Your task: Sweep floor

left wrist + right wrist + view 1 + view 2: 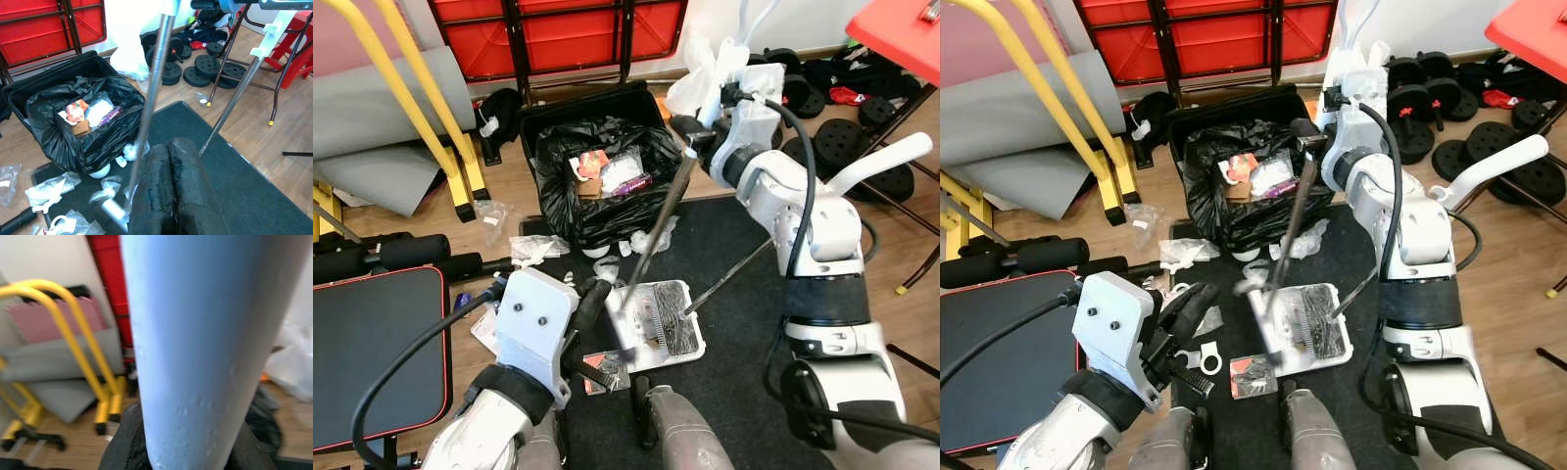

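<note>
The right hand is raised above the far edge of the dark mat, its two black fingers clenched around the upper end of a long metal broom handle; in the right wrist view the pale handle sits squeezed between those fingers. The handle slants down toward the robot to one white dustpan lying on the mat, with a dark comb-like strip and bits of litter on it. A second, thinner rod leans from the pan's right side up toward the right arm. The left hand hovers just left of the pan near the handle's lower end; in the left wrist view its two fingers press flat together, holding nothing. Beyond the mat stands one open bin lined with a black bag, with wrappers and a small box inside. Several crumpled pieces of clear plastic lie on the floor and mat edge in front of it. Black weight plates are heaped at far right, and two yellow rails slant at far left.
</note>
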Motion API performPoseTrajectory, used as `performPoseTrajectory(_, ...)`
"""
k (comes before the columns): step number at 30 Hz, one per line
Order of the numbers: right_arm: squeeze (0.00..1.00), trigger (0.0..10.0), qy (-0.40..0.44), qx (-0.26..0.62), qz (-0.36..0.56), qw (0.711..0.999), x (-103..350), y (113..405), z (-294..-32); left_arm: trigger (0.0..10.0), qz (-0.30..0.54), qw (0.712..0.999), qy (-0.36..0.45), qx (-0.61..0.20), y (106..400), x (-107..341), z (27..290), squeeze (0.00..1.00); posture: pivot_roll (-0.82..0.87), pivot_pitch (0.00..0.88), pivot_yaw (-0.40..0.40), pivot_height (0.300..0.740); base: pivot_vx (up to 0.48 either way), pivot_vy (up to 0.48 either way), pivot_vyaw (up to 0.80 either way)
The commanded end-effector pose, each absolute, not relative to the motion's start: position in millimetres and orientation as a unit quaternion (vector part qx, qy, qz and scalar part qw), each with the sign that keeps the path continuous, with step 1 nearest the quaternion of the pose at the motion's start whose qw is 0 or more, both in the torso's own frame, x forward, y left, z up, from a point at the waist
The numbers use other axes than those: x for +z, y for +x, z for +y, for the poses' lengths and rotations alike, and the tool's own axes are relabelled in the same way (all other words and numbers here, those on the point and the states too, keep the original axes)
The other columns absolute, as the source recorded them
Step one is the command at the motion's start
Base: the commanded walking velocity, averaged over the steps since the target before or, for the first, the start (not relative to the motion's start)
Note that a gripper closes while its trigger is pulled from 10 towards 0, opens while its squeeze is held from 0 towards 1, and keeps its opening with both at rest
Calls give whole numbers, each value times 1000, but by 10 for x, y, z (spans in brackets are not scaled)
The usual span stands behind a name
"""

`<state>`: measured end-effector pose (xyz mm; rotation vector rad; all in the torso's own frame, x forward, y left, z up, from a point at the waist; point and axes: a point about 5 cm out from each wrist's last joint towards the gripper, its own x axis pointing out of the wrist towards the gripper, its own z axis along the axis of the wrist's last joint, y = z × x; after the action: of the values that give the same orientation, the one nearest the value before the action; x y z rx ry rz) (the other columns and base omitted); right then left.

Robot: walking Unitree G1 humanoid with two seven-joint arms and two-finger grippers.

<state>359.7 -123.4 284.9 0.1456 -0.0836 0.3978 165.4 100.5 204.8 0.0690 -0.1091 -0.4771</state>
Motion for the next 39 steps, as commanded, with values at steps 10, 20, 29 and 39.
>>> performPoseTrajectory(10, 0, 10000, 100, 324, -87, 937, 3059, 3390, -996, 10000, -43, 965, 29, -256, 1688, 1982, 981, 0, -71, 257, -73, 740, 0, 0, 0)
performPoseTrajectory(20, 0, 10000, 57, 445, -137, 883, 3187, 3186, -867, 10000, -43, 971, 25, -232, 1828, 1915, 1044, 0, -66, 176, -80, 740, 0, 0, 635)
performPoseTrajectory(29, 0, 10000, -79, 555, -102, 822, 3035, 2909, -915, 10000, -56, 985, 37, -159, 2027, 1903, 1236, 0, -77, 94, -73, 740, 0, 0, 794)
performPoseTrajectory(39, 0, 10000, -137, 588, -58, 795, 2737, 2875, -902, 10000, -54, 988, 54, -131, 2199, 1810, 1322, 0, -71, 25, -58, 740, 0, 0, 794)
